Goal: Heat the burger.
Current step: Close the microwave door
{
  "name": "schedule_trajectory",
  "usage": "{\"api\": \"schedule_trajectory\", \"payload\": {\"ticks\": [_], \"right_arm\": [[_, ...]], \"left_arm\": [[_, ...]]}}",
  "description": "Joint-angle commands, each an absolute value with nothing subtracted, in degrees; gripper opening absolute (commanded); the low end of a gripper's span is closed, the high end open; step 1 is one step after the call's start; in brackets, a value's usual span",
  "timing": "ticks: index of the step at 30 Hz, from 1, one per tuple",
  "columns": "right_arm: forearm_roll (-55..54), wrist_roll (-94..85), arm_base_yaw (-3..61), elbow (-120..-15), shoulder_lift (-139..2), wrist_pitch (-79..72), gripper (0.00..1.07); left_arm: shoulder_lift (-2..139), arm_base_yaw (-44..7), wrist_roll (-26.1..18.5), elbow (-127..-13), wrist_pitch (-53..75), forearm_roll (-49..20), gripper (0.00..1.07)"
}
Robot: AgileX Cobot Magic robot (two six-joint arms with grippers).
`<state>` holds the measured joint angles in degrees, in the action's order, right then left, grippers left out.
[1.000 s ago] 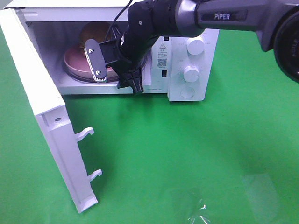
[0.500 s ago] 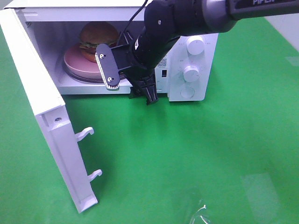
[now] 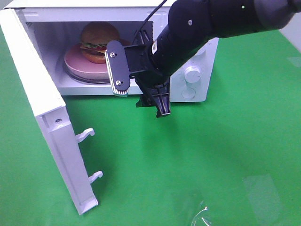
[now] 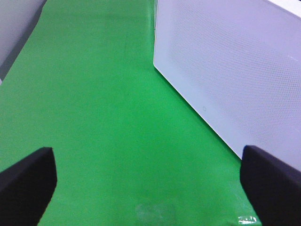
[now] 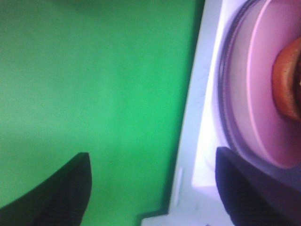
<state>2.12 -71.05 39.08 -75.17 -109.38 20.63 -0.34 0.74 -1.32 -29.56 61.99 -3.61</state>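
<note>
at the far left, the left end effector (image 4: 148, 188) is spread wide with nothing between its dark fingers (image 4: 26, 183). under it is bare green tabletop (image 4: 94, 103), and a white dotted panel (image 4: 225, 61) stands just beside it.

in the high view the microwave door (image 3: 44, 108) is swung fully open at the left. its two latch hooks (image 3: 85, 134) point out over the tabletop (image 3: 216, 155), and its free edge is near the bottom of the view.

inside the microwave (image 3: 94, 12) the burger (image 3: 98, 38) sits upright on the pink plate (image 3: 77, 66), towards the back of the cavity. it is round, so it has no long axis. the bun top faces up, the layers lie about level, and the lettuce and cheese edge faces the opening. the plate's front rim is close to the cavity's front lip, and there is open room above the bun.

just outside the opening, at its right side, the right end effector (image 3: 138, 87) hangs over the tabletop, apart from plate and burger. its fingers are spread and empty. the padded finger (image 3: 117, 70) is in front of the cavity mouth, and the black one (image 3: 159, 100) is lower. the right wrist view shows the end effector (image 5: 150, 188) over the microwave's front lip, with the plate (image 5: 254, 94) and a slice of burger (image 5: 287, 80) at one side.

further right the arm covers most of the control panel, and one knob (image 3: 192, 74) shows. beyond it the tabletop is wide open green.
</note>
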Motion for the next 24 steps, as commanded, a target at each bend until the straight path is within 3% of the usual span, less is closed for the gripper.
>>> {"api": "schedule_trajectory", "payload": {"ticks": [1, 15, 24], "right_arm": [[1.95, -65.55, 39.36, -70.13, -104.74, 19.88, 0.72], [1.78, -50.36, 39.36, -52.77, -87.61, 19.88, 0.72], [1.72, -29.68, 39.36, -42.74, -73.28, 20.45, 0.71]], "left_arm": [[-0.57, 0.69, -1.26, -29.56, 61.31, -3.5, 0.98], [-0.57, 0.69, -1.26, -29.56, 61.31, -3.5, 0.98], [-0.57, 0.69, -1.26, -29.56, 61.31, -3.5, 0.98]]}}
